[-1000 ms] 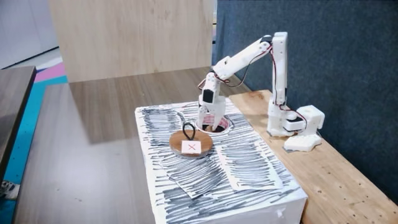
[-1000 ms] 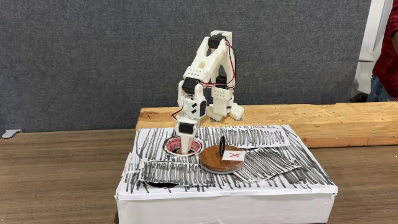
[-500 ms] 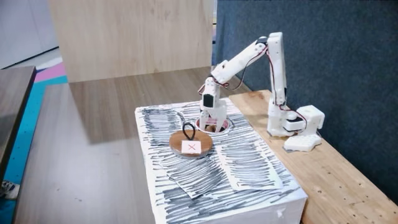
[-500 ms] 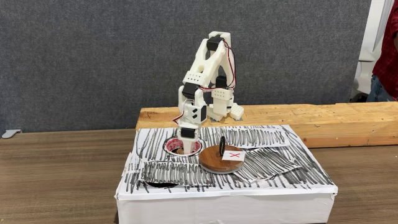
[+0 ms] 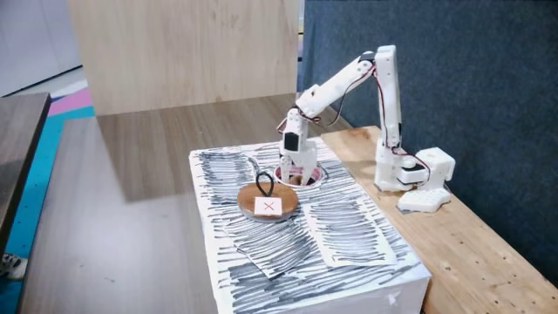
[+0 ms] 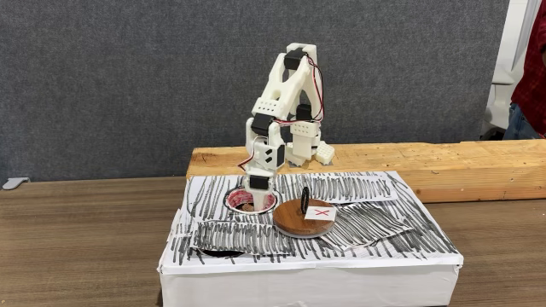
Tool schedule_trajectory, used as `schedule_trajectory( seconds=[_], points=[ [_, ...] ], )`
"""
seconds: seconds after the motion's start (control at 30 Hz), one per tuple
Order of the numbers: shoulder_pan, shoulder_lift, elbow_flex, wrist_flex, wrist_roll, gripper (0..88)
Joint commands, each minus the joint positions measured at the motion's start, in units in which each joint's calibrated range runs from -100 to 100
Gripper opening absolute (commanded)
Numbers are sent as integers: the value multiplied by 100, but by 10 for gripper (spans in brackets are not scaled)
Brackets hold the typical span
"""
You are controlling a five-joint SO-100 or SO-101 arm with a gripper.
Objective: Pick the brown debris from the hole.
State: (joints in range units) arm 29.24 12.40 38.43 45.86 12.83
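A dark wood-grain desk (image 6: 85,247) carries a white box (image 6: 307,277) whose top is covered in paper sheets scribbled with black strokes, and a pale wooden plank (image 6: 426,166) runs along behind the box. The white SO-100 arm (image 5: 349,78) stands with its base on the plank and reaches forward and down over the box. Toward the back of the box top, the hole (image 6: 234,200) shows as a round dark opening with a pinkish-red rim (image 5: 319,174). Just beside it, in both fixed views, lies the round wooden disc (image 6: 300,224) with a white red-X label and an upright black loop (image 5: 264,183). The end effector (image 6: 253,202) points straight down with its tips at or inside the mouth of the hole (image 5: 296,179); at this size and angle I cannot tell whether its jaws are apart or together. A small pale-brown patch that may be the brown debris (image 5: 297,180) sits at the tips, within the hole's rim, too small to make out clearly. A person's sleeve (image 6: 533,77) shows at the right edge of a fixed view.
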Motion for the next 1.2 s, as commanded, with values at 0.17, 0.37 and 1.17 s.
schedule_trajectory(
  seconds=[0.17,0.37,1.17],
  points=[
    [-30,-76,-128,-37,0,13],
    [-30,-126,-128,-37,6,13],
    [-731,-3334,-280,3016,68,13]
  ],
)
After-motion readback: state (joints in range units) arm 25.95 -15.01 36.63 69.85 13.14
